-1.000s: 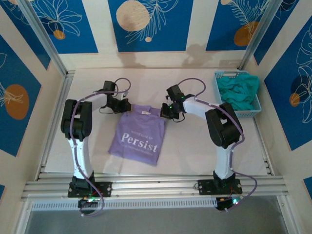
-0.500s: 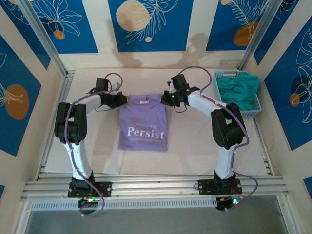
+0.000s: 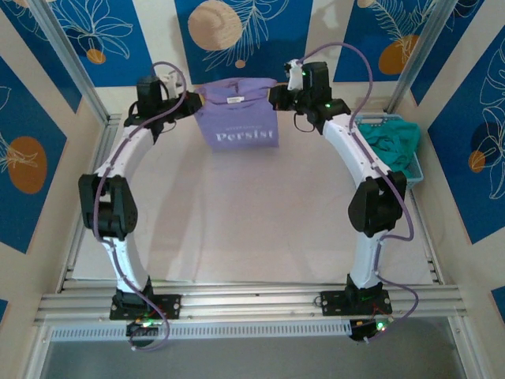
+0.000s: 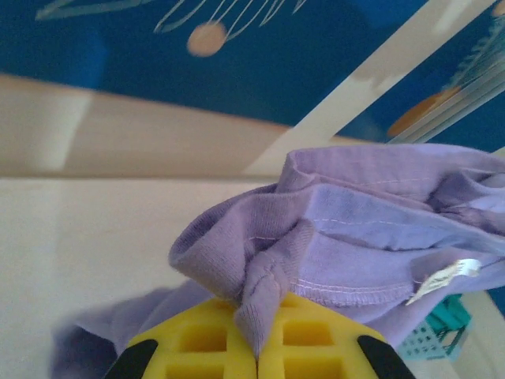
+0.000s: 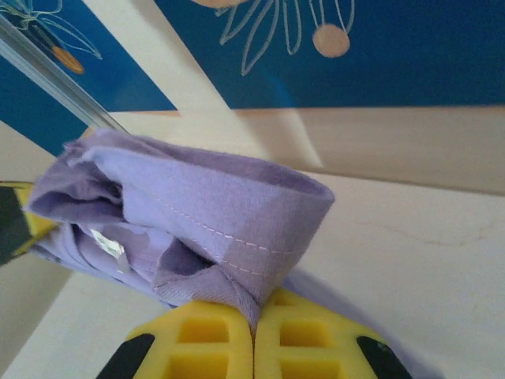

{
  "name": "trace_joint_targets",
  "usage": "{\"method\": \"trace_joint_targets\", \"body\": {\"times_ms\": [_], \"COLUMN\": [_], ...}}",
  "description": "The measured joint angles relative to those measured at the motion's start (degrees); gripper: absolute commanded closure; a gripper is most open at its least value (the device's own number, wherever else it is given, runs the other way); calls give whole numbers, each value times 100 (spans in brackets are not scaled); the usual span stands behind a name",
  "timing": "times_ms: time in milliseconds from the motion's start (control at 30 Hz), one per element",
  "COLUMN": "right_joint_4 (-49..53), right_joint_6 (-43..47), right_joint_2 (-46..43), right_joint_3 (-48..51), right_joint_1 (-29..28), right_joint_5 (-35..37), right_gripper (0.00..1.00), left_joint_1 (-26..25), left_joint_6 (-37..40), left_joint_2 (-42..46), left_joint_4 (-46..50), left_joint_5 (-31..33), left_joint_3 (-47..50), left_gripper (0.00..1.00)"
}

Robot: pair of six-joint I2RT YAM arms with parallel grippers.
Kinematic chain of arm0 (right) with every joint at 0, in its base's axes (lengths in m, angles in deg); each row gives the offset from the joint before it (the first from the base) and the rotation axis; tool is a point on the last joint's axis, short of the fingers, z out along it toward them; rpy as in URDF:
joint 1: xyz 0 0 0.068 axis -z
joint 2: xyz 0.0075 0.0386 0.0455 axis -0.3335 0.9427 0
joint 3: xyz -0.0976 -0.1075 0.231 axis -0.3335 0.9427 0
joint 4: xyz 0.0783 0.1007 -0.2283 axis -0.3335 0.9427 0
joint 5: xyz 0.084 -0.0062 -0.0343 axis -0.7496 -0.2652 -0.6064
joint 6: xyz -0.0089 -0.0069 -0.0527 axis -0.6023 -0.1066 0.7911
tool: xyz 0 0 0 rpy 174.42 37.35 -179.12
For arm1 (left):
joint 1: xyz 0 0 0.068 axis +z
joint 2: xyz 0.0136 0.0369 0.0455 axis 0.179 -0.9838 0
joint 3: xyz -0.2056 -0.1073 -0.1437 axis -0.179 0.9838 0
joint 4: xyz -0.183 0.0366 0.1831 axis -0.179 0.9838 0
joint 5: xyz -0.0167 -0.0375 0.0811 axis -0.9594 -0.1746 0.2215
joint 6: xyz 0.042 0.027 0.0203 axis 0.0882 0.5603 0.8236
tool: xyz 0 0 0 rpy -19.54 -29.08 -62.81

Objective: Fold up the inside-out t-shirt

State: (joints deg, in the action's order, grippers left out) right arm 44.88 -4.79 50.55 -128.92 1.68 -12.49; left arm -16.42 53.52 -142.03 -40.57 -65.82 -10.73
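T-shirt (image 3: 237,118) hangs spread between the two arms at the far end of the table (image 3: 237,229). The lavender cloth is held up in front of the blue-patterned back wall, and its white "Persist" lettering faces the overhead camera. The left gripper (image 4: 256,359) is clamped tight on a bunched fold at the shirt's upper left corner, its yellow fingers (image 4: 197,347) pressed together with cloth pinched between them. The right gripper (image 5: 254,332) is likewise closed hard on a stitched hem at the upper right corner. A small white label (image 4: 442,276) shows at the neckline between the two grips. The lower hem hangs near the table's far edge, though whether it touches the surface cannot be told. A light blue basket (image 3: 416,162) at the table's right side holds a teal garment (image 3: 390,146), well apart from the shirt.
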Motion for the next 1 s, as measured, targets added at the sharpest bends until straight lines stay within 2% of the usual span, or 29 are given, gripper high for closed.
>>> {"method": "trace_joint_targets", "body": {"times_ms": [133, 267, 400, 567, 667, 767, 1000], "right_joint_4": [-323, -614, -761, -699, -660, -629, -426], "right_joint_6": [168, 98, -146, -472, -662, -835, -1108], "right_joint_2": [-446, -1014, -1558, -2345, -2588, -2553, -1757], "right_joint_3": [892, 2365, 3799, 4992, 5154, 5154, 4920], "right_joint_1": [-59, -214, -470, -925, -1084, -1097, -1084], "right_joint_5": [-216, -369, -481, -527, -527, -435, -289], "right_gripper": [100, 100, 100, 100, 100, 100, 99], "left_joint_1": [2, 0, 0, -17, -17, -28, -28], "left_joint_6": [-120, -304, -566, -925, -1005, -896, -546], "left_joint_2": [787, 1377, 1976, 3364, 3873, 3917, 3058], "left_joint_4": [-765, -1414, -1773, -2017, -2011, -1869, -1123], "left_joint_5": [-42, -118, -229, -313, -310, -199, 205], "left_joint_3": [1191, 2789, 4476, 6199, 6505, 6516, 6135], "left_gripper": [100, 100, 100, 100, 100, 100, 100]}}
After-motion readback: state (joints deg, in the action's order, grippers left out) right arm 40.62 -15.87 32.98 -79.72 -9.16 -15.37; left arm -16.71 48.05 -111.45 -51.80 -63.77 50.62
